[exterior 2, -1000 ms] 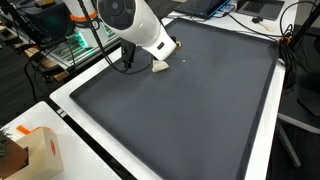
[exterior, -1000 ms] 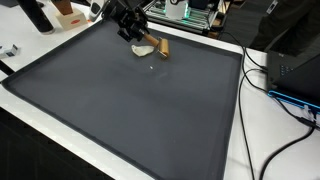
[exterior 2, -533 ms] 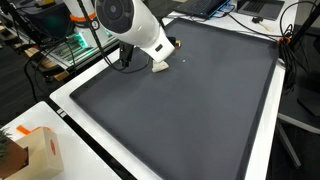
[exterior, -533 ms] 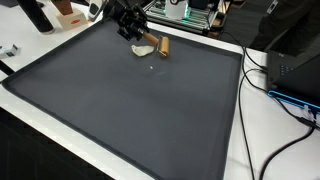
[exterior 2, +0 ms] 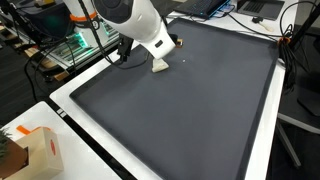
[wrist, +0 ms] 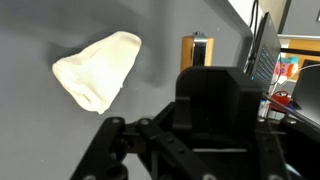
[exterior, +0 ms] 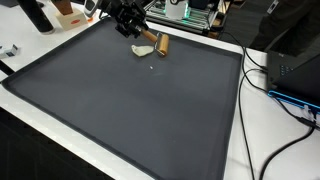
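Exterior view findings come first. In an exterior view, the gripper sits slightly higher and nearer the far edge of the black mat than it did a second ago. It has drawn up slightly with the brown block. The white lump lies flat on the mat near its far edge, just beside the brown block, with no open mat showing between the block and the tool. The brown block is being carried and the white lump has not shifted. In an exterior view from the opposite corner, the arm leans in over the far end of the mat, its wrist pitched downward. The gripper hangs off the surface, short of the white lump, and the brown block is only partly seen past the arm. In the wrist view, the white lump lies upper left and the brown block stands end-on beyond it, with a gap between the two. The tool's dark body fills the lower frame and the fingertips fall outside it, so I cannot tell how wide the jaws stand.
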You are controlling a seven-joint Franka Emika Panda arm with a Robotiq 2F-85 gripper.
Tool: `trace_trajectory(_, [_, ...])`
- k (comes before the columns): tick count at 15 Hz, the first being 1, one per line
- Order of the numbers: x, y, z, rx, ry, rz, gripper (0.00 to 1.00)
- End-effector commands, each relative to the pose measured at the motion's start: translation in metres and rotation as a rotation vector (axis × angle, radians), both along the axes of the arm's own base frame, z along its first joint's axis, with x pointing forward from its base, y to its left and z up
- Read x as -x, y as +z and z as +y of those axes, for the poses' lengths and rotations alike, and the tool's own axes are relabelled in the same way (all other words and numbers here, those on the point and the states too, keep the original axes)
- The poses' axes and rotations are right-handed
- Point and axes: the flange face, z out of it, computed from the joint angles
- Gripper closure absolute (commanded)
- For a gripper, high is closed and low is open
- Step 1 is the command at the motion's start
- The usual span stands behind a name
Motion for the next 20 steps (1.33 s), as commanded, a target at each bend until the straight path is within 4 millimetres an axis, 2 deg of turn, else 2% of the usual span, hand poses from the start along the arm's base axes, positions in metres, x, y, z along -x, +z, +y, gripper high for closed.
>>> trace_trajectory(1, [0.005,0.028,0.001,0.027,0.000,0.013,0.79])
trace_trajectory(7, [0.008,0.067,0.003,0.127,0.074,-0.035,0.79])
trace_trajectory(10, [0.010,0.087,0.009,0.228,0.151,-0.066,0.79])
trace_trajectory(20, [0.022,0.150,0.036,0.350,0.479,-0.253,0.79])
